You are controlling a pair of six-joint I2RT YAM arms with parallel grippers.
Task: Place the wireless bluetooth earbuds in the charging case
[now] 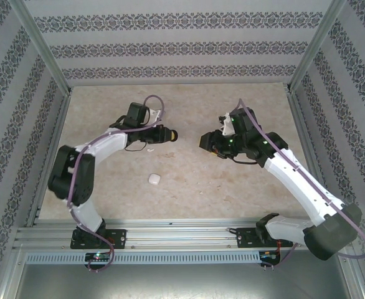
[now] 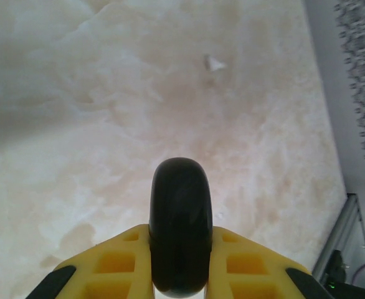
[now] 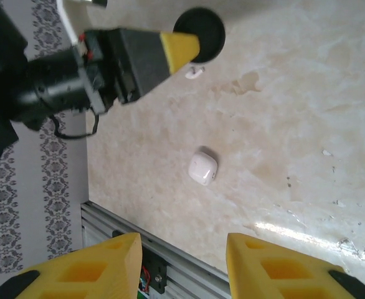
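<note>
The charging case lay by itself on the tabletop, a little left of the middle of the top view. It touched nothing.

The left gripper was above the case in that view and pointed to the right. It was closed tight on a black round thing, with one yellow finger on each side. I could not tell what the black thing was. A small white bit lay on the tabletop just beside the black round thing. It looked like an earbud.

The right gripper was open, with nothing between its yellow fingers. In the right wrist view the case sat near the middle of the frame, above the gap between those fingers and apart from them.
</note>
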